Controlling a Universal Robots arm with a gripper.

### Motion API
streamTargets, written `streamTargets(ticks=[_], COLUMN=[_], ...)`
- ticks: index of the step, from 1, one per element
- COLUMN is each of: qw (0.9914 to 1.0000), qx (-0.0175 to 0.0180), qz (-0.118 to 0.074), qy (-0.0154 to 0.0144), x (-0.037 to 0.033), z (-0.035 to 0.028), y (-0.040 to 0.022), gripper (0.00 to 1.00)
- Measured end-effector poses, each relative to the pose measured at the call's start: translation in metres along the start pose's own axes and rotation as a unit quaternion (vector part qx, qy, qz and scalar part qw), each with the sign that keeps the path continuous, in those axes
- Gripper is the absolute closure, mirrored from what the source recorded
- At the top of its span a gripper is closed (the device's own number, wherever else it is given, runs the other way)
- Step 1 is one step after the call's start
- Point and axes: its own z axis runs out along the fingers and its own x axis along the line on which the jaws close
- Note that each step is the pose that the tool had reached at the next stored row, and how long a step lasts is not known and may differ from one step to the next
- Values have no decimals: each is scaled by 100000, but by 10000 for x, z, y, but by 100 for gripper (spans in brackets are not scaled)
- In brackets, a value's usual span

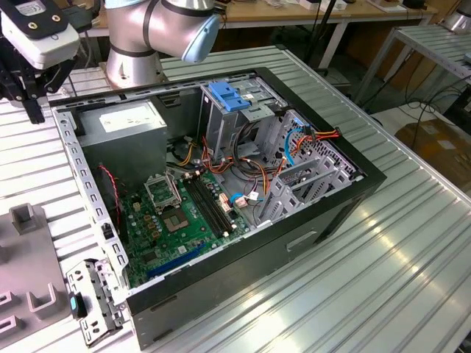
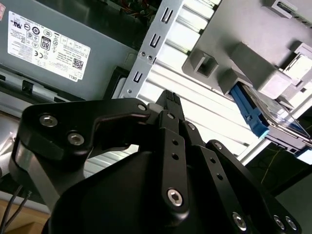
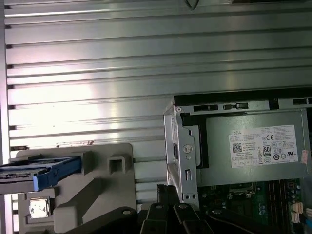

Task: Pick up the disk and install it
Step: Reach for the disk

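Observation:
The disk (image 2: 273,116) is a silver drive in a blue carrier. It stands on edge in a grey holder (image 2: 243,58); the first wrist view shows the disk (image 3: 41,173) sticking out past the holder (image 3: 97,185). My gripper (image 2: 168,96) is shut with nothing in it, its black fingers meeting at a point. It hangs over the ribbed table strip between the holder and the computer case's metal edge (image 3: 183,156), apart from the disk. In the exterior view the gripper (image 1: 33,103) is at the far left, beside the open case (image 1: 221,184).
Inside the case are a grey power supply box (image 1: 121,121) with a white sticker, a green motherboard (image 1: 184,213), loose cables, and a grey drive cage topped by a blue latch piece (image 1: 228,95). A small metal bracket (image 1: 92,298) lies by the case's near corner.

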Motion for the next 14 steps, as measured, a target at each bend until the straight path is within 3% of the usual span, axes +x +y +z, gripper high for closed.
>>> streamTargets(ticks=[4,9,14], qw=[100000,100000,100000], qx=[-2,2,2], qz=[19,22,31], qy=[-2,1,1], x=[128,203,334], z=[-1,-3,-5], y=[13,20,30], gripper=[89,89,89])
